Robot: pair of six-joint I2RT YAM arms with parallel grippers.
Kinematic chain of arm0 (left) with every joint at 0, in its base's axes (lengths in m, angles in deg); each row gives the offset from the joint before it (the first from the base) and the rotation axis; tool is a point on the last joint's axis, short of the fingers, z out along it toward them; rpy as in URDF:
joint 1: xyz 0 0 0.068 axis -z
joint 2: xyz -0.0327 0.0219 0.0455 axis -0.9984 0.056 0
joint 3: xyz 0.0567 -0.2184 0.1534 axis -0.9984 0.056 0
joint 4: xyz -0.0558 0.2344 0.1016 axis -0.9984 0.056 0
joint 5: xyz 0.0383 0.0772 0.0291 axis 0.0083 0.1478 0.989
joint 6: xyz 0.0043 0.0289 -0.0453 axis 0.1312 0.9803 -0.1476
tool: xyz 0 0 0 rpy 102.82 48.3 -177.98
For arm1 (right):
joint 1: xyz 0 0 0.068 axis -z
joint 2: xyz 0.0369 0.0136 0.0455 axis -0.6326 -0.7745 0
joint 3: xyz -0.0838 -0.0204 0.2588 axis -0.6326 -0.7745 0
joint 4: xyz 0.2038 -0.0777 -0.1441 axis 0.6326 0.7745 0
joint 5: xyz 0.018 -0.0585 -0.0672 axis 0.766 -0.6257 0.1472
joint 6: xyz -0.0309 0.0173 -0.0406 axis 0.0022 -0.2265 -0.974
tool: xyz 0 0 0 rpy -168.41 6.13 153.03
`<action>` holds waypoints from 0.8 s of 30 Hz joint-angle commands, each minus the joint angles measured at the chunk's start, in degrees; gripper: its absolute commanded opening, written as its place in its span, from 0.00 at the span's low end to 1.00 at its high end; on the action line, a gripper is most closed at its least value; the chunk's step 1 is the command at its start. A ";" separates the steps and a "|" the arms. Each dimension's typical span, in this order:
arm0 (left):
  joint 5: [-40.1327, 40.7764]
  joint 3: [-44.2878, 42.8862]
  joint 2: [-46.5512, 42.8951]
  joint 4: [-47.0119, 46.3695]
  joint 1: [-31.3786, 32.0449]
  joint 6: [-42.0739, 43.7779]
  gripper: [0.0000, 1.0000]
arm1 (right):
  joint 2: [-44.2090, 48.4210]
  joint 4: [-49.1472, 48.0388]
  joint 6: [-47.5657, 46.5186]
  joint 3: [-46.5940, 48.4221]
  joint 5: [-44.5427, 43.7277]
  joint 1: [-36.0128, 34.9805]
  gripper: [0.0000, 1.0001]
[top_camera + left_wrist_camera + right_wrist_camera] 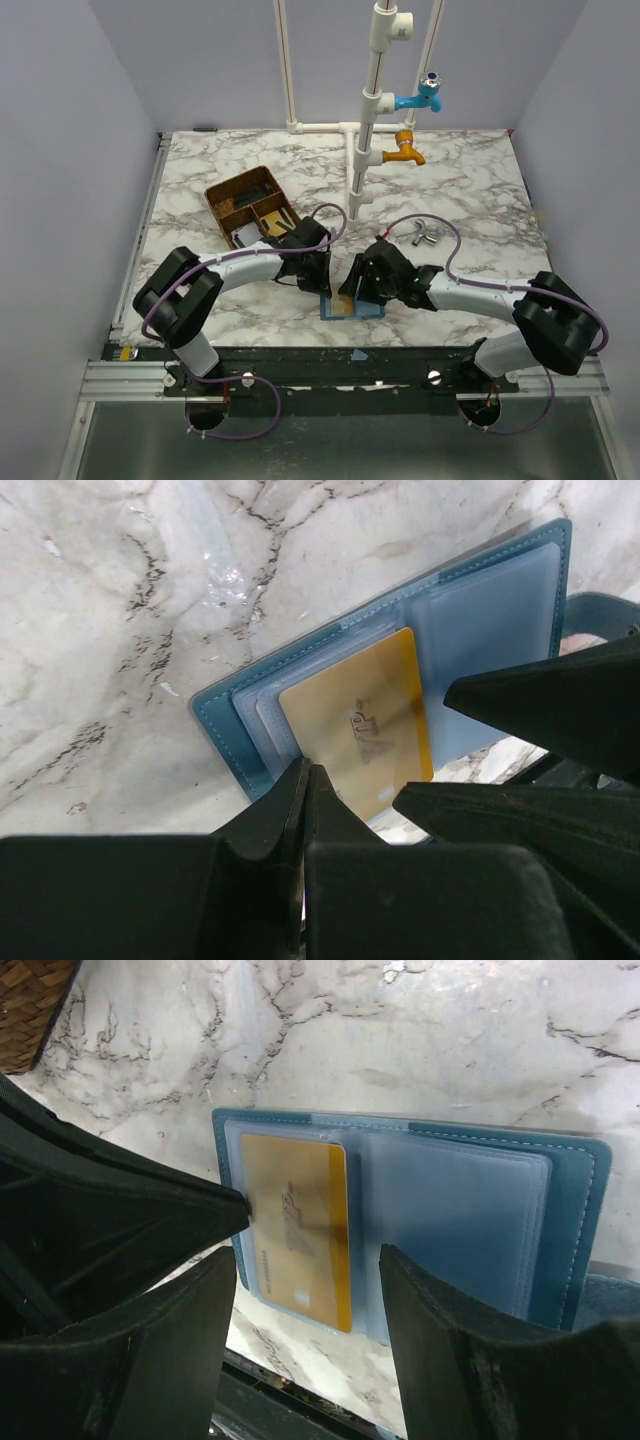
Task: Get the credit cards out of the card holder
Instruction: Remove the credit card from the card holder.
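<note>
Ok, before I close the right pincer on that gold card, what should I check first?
1. Card holder lies open and flat on the table: ok.
2. Gold card is tucked in the holder, face up and in plain view: ok.
3. Right pincer is open, jaws standing either side of the card in its wrist view: ok.
4. Left pincer is shut, tip at the holder's edge. Whether it pins the holder down: cannot tell.
5. Further cards behind the gold one: cannot tell.
</note>
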 commanded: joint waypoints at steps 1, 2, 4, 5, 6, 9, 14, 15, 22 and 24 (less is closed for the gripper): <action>-1.15 0.05 1.40 -1.30 0.84 -0.44 0.00 | -0.60 -3.76 0.71 -2.40 1.65 1.06 0.62; -1.23 -0.04 1.69 -1.26 0.93 -0.53 0.00 | -0.47 -4.29 0.71 -2.93 3.17 1.25 0.62; -1.25 -0.21 2.13 -1.26 1.07 -0.60 0.00 | -0.23 -5.61 0.81 -3.72 4.12 1.78 0.62; -1.23 -0.30 2.32 -1.25 1.11 -0.71 0.00 | -0.19 -6.48 0.86 -4.19 4.51 1.97 0.62; -1.16 -0.35 2.55 -1.22 1.19 -0.79 0.00 | -0.12 -6.91 0.99 -4.51 4.82 2.14 0.62; -0.81 -0.70 3.13 -0.86 1.21 -0.97 0.00 | 0.06 -8.34 1.43 -5.83 5.89 2.89 0.55; -0.54 -0.87 3.71 -0.47 1.20 -1.15 0.00 | 0.83 -11.22 2.24 -8.43 8.31 5.04 0.45; -0.54 -0.91 3.84 -0.43 1.20 -1.15 0.00 | 1.09 -11.85 2.47 -8.90 8.91 5.52 0.44; -0.27 -1.36 4.53 0.02 1.29 -1.15 0.00 | 2.16 -17.46 3.81 -12.66 13.46 8.30 0.37; -0.26 -1.45 4.59 0.11 1.29 -1.12 0.00 | 2.09 -18.88 4.21 -13.16 14.37 8.43 0.33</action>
